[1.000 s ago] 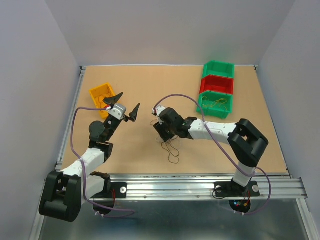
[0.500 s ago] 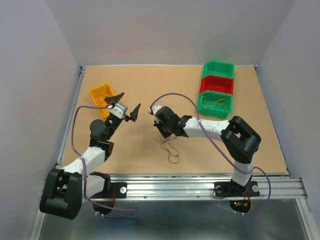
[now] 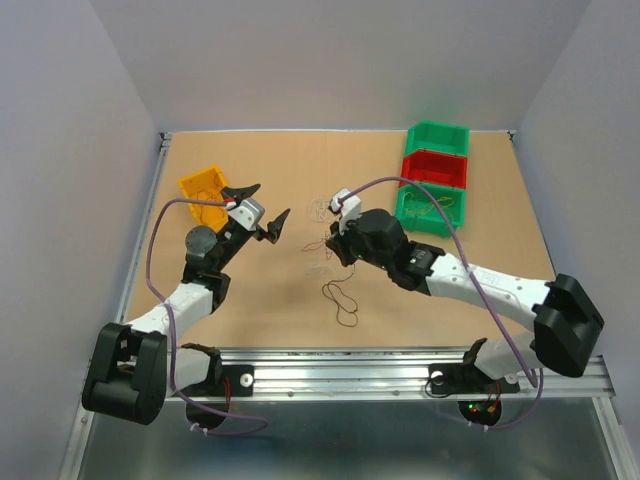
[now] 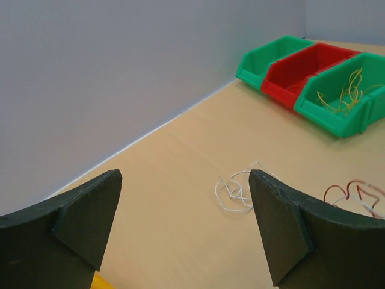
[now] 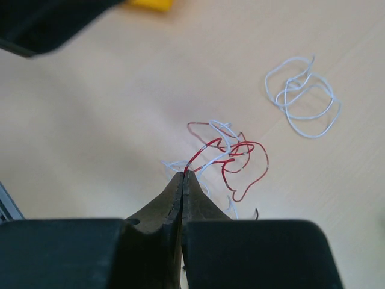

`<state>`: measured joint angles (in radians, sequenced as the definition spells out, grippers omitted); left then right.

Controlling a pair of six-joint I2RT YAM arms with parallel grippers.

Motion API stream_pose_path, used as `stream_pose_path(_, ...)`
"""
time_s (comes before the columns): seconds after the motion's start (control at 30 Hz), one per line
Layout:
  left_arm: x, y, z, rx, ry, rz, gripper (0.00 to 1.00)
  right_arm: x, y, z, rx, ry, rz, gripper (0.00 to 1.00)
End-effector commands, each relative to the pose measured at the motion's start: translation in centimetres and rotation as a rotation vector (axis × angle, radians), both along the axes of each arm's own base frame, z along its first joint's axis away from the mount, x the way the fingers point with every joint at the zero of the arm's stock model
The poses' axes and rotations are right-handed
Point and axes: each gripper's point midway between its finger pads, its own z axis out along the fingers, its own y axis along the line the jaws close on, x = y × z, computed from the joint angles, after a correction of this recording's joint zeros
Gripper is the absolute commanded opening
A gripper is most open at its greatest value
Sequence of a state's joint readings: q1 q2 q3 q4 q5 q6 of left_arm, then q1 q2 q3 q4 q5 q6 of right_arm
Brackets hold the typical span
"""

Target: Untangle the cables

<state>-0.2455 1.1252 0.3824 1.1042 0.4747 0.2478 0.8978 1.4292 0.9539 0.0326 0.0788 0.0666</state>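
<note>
Tan tabletop (image 3: 300, 170), grey walls on three sides. Far-right corner has a row of bins: far green bin (image 3: 436, 136), red bin (image 3: 433, 168), near green bin (image 3: 430, 210) with yellow wires (image 4: 346, 96) in it. Yellow bin (image 3: 203, 190) sits by the left edge, far half. Left gripper (image 4: 184, 177) hangs beside it, jaws spread wide, nothing held. Right gripper (image 5: 183, 176) is mid-table, jaws pressed together, pinching the red cable (image 5: 248, 143), which is tangled with white strands (image 5: 224, 127). Loose white cable (image 5: 299, 90) lies just beyond, toward the far edge. Dark cable (image 3: 343, 298) lies apart, toward the near edge.
</note>
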Motion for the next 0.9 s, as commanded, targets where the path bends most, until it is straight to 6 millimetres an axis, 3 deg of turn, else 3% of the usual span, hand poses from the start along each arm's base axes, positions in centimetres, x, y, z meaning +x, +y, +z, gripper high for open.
stream_pose_path(0.0, -0.1, -1.8, 1.5, 0.031, -0.046, -0.081, 0.99, -0.3, 0.0, 3.5, 0.146, -0.094, -0.006, 0.01)
stream_pose_path(0.17, -0.1, -3.7, 0.2, 0.062, -0.02, -0.127, 0.99, -0.4, -1.2, 7.7, 0.27, -0.176, -0.049, 0.01)
stream_pose_path(0.37, 0.1, -4.0, -0.3, 0.061, 0.004, -0.128, 0.99, 2.0, -2.9, 12.0, 0.321, -0.277, -0.212, 0.01)
stream_pose_path(0.6, -0.7, -5.9, -1.7, 0.056, 0.033, -0.232, 0.99, 1.9, -2.2, 16.7, 0.397, -0.335, -0.174, 0.01)
stream_pose_path(0.67, -1.7, -6.5, -1.2, 0.034, -0.01, -0.284, 0.99, 2.1, -2.3, 18.5, 0.43, -0.354, -0.187, 0.01)
stream_pose_path(0.87, -3.9, -8.5, -1.7, 0.018, -0.063, -0.371, 0.99, 2.7, -1.8, 21.0, 0.5, -0.358, -0.215, 0.0)
